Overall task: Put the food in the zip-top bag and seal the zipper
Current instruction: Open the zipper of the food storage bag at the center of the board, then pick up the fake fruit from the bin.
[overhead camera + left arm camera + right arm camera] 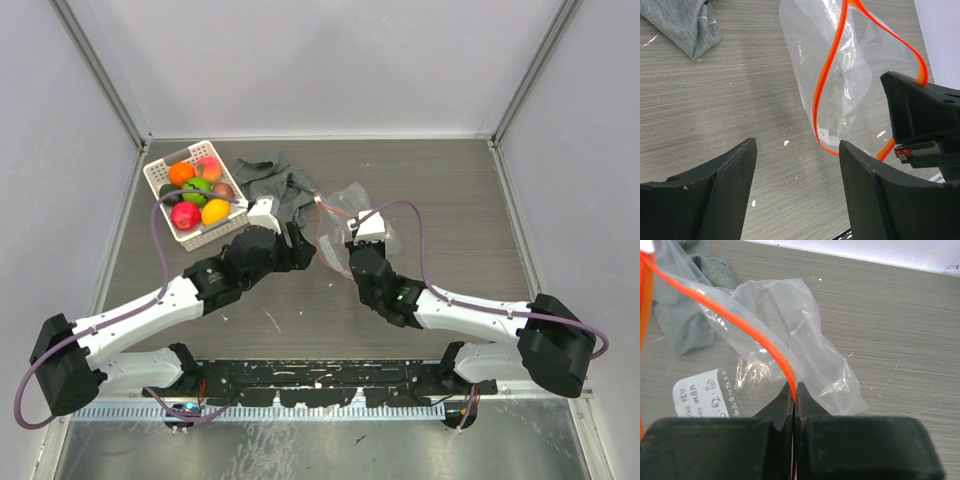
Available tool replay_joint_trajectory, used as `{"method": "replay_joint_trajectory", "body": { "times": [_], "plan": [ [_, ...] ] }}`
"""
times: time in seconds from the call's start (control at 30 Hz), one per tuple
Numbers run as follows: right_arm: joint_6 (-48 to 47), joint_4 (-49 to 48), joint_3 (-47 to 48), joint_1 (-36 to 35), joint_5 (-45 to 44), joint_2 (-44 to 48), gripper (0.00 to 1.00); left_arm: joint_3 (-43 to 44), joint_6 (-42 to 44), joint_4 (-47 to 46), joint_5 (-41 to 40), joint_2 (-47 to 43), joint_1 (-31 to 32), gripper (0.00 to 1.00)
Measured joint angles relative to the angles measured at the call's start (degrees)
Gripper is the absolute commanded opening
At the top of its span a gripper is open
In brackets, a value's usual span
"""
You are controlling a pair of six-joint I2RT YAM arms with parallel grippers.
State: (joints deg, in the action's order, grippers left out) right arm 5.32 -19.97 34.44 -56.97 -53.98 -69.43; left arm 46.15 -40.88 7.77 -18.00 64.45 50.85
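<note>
Wood-grain table (470, 200), seen from above, has the food (198, 190) in a white basket (160, 175) at ten o'clock and the zip-top bag (340, 215) near the centre, empty. On the left wrist view the left gripper (796, 145) has its fingers apart and holds nothing, with the bag mouth at one o'clock. On the right wrist view the right gripper (794, 392) is clamped on the zipper (740, 322); I judge the mouth is being held open, and next the left gripper should fetch a piece of food.

Overhead view looks down from afar; wrist views, close behind left pincer (797, 145) and right pincer (794, 390), share the clear wrinkly plastic bag (845, 75).
</note>
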Motion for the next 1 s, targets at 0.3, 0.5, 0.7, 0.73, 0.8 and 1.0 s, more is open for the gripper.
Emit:
{"method": "replay_joint_trajectory", "body": {
  "times": [0.3,0.5,0.7,0.73,0.8,1.0],
  "plan": [
    [0.2,5.7,4.7,4.1,4.4,-3.7,0.0,4.5,1.5,7.6,0.6,0.0,-6.0,0.74],
    [0.6,9.3,8.3,7.2,7.5,-5.8,0.0,8.0,4.5,14.6,1.0,0.2,-14.7,0.8],
    [0.6,9.7,8.5,8.7,9.6,-6.0,0.0,13.9,10.6,20.4,3.7,2.3,-25.8,0.87],
    [0.6,9.5,8.3,8.7,10.1,-5.9,0.0,15.5,12.0,21.7,4.5,3.5,-27.9,0.9],
    [0.5,9.1,7.6,8.7,10.8,-5.9,0.0,19.4,15.2,24.0,6.3,6.5,-31.7,0.92],
    [0.4,8.8,5.0,8.9,12.0,-5.4,0.0,30.5,23.6,29.1,13.1,18.4,-39.5,0.95]
  ]
}}
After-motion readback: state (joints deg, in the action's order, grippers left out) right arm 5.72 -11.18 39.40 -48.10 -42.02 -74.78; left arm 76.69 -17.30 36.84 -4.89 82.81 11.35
